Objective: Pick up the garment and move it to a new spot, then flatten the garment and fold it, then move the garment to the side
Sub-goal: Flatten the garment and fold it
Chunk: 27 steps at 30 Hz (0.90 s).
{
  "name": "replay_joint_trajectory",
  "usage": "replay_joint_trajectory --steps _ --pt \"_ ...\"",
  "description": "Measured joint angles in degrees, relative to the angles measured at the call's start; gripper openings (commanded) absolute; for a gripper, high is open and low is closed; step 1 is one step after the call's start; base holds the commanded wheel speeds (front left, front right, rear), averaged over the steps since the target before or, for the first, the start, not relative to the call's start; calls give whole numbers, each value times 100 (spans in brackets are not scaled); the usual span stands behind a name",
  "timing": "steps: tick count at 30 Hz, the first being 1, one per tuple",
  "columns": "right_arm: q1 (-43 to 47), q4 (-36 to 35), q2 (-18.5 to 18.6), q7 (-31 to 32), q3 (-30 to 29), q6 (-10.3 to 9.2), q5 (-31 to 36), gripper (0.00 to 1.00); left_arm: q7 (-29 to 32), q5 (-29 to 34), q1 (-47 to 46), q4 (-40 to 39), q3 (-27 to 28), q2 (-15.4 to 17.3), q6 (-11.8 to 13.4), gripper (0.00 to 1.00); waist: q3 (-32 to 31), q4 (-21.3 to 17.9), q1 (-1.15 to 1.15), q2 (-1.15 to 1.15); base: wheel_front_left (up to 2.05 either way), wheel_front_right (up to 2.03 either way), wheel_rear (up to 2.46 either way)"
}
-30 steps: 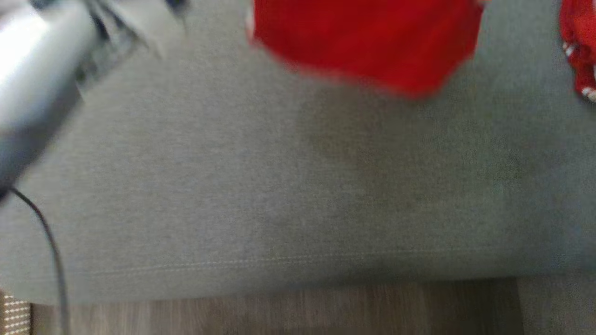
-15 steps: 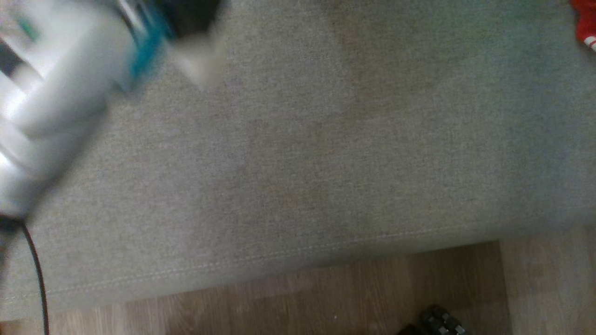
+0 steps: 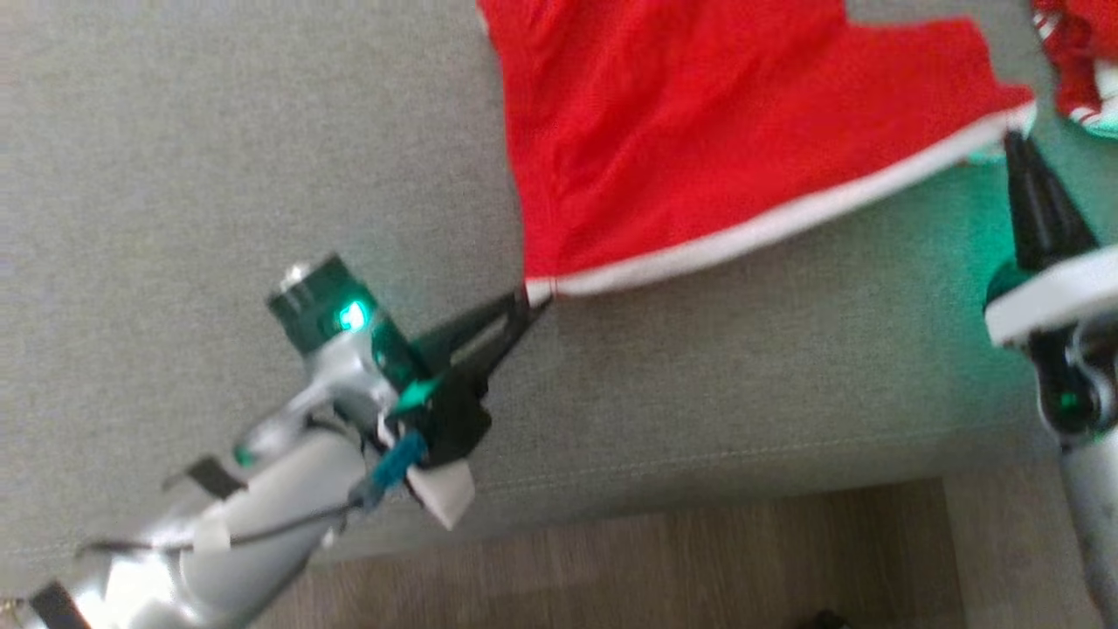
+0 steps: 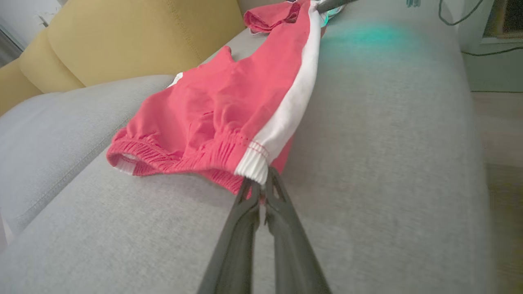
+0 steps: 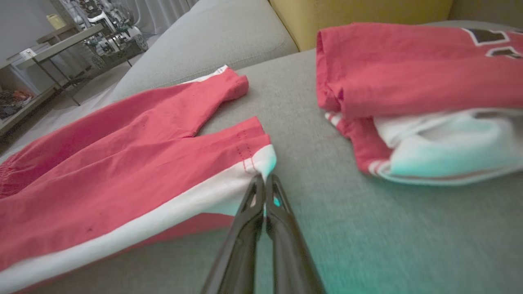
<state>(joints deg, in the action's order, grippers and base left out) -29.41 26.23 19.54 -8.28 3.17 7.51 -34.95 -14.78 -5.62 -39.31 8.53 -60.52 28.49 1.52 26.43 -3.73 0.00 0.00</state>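
Observation:
The garment (image 3: 699,140) is a pair of red shorts with a white side stripe, stretched out over the grey sofa seat (image 3: 262,175). My left gripper (image 3: 528,300) is shut on the waistband corner at the white stripe, seen close up in the left wrist view (image 4: 261,181) where the elastic waistband (image 4: 171,157) bunches. My right gripper (image 3: 1013,140) is shut on the leg-hem corner of the same stripe, shown in the right wrist view (image 5: 264,179). The stripe runs taut between the two grippers.
A folded red and white garment (image 5: 416,102) lies on the seat just right of my right gripper, also at the head view's top right (image 3: 1079,61). Yellow back cushions (image 4: 135,36) rise behind. The seat's front edge drops to a wooden floor (image 3: 655,568).
The head camera has barely moved, but both my arms have come down. The blur has cleared and both grippers are now seen gripping the shorts' corners.

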Motion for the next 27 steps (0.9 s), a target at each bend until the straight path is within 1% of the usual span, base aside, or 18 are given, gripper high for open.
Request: replay_joint_trajectory --steps 3,6,7,9,13,15,16,17,19,20,23,27 --pt "577 -363 -1 81 -144 0 -38 0 0 -7 452 -174 53 23 79 0 -184 11 0 0 0 0 0" --pt "1171 -837 -12 188 -338 0 -82 0 0 -69 901 -396 220 86 170 0 -396 25 0 0 0 0 0" --pt "1568 -1218 -25 327 -521 0 -92 0 1 -71 1186 -593 294 193 255 0 -543 36 0 0 0 0 0" --pt "1992 -1661 -53 492 -720 0 -92 0 1 -119 1486 -828 422 292 338 0 -685 50 0 0 0 0 0" --pt "2813 -2606 -216 928 -1216 0 -63 0 1 -244 1975 -1298 578 428 328 0 -936 112 0 0 0 0 0" --pt "3054 -2965 -298 1228 -1358 0 44 0 1 -357 2062 -1408 624 422 226 0 -1012 169 0 0 0 0 0" --pt "3097 -3094 -326 1366 -1380 0 96 0 1 -548 2087 -1430 737 360 159 0 -1036 202 0 0 0 0 0" --pt "3096 -3190 -341 1495 -1381 0 185 0 1 -820 2109 -1427 893 265 56 0 -1053 236 0 0 0 0 0" --pt "2977 -3255 -361 1706 -1372 0 369 0 1 -1074 2086 -1272 1023 143 -246 0 -1063 287 0 0 0 0 0" --pt "2866 -3231 -369 1801 -1358 0 425 0 3 -1218 2072 -1117 1076 59 -403 0 -1055 310 0 0 0 0 0" --pt "2332 -2938 -365 1982 -1293 0 582 0 7 -1619 1877 -593 1214 -281 -675 0 -978 374 0 0 0 0 0" --pt "1357 -2351 -266 2068 -1224 0 721 0 7 -2038 1277 -19 1374 -742 -838 0 -806 478 0 0 0 0 0"
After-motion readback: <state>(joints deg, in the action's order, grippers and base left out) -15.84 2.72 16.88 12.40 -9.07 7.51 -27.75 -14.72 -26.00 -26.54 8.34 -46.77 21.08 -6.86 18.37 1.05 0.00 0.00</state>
